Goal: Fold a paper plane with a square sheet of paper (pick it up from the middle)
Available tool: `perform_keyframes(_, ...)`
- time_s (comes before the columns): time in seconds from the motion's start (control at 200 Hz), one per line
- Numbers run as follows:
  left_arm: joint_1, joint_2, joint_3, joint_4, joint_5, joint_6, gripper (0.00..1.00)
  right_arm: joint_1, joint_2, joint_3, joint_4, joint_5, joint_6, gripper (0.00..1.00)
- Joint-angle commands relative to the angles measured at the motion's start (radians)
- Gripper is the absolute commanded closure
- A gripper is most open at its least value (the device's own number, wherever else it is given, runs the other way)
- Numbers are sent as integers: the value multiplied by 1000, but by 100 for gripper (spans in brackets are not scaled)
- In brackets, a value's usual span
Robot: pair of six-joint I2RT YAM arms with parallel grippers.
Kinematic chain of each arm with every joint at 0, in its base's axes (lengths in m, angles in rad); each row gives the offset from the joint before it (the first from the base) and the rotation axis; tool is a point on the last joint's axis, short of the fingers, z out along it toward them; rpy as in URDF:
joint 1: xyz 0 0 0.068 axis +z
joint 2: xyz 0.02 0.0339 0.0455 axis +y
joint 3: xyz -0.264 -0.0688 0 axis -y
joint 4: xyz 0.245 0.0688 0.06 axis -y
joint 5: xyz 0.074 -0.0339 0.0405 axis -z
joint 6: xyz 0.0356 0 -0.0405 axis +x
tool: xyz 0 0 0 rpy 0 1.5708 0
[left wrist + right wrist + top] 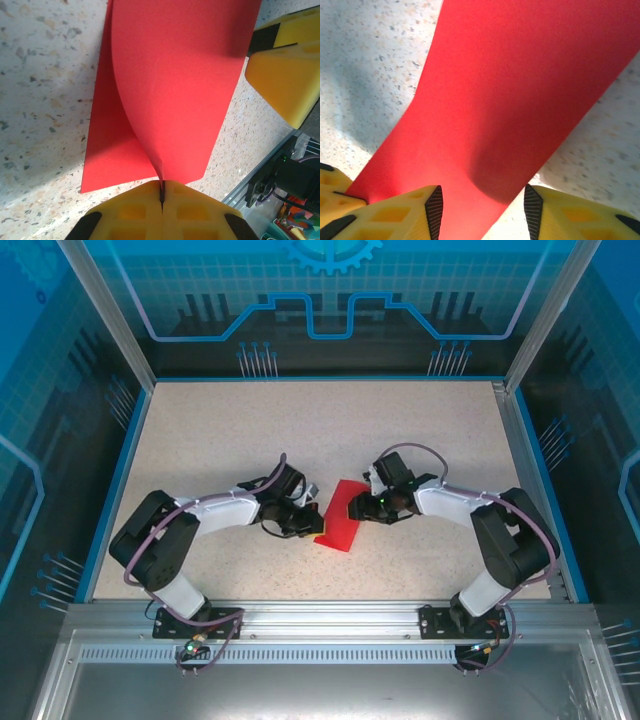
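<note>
The square sheet of paper (340, 522) is bright red and lies mid-table between the two arms, bent over on itself. In the left wrist view one layer of the paper (170, 90) lies flat while another curls up into my left gripper (161, 189), whose yellow fingers are shut on its edge. My left gripper (314, 524) sits at the sheet's left side. My right gripper (353, 506) is at the sheet's right side. Its jaws (483, 212) stand open, with the paper (520, 90) running under and between the black pads (434, 210). Its yellow fingers (287, 75) also appear beside the sheet.
The speckled beige table (230, 440) is walled by blue panels on three sides. An aluminium rail (320, 615) runs along the near edge, just behind the arm bases. The left gripper's yellow finger (332, 187) is close beside my right gripper's left finger.
</note>
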State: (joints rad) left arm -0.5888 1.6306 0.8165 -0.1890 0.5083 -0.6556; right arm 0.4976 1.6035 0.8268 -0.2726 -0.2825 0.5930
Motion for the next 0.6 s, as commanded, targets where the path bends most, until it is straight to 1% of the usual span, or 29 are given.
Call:
perform_keyframes(0.0, -11, 18, 31, -3, -9, -7, 100, -27, -42, 7, -77, 45, -32, 50)
perform_keyframes(0.165, -29, 43, 52, -6, -8, -6, 100, -52, -43, -6, -19, -2, -16, 52)
perform_keyframes(0.27, -42, 57, 69, -7, -6, -7, 100, -57, -9, 3, -13, -9, -16, 60)
perform_keyframes(0.32, -47, 60, 77, -12, -8, -6, 100, -62, 10, 2, -15, -10, -16, 62)
perform_keyframes(0.46, -51, 59, 81, -22, -13, -7, 100, -64, 15, -11, -24, 12, -12, 62)
perform_keyframes(0.545, -52, 42, 65, -23, -44, -20, 100, -59, -12, -18, -24, 15, -8, 61)
perform_keyframes(0.595, -52, 28, 56, -27, -65, -31, 100, -59, -36, -20, -35, 25, -5, 59)
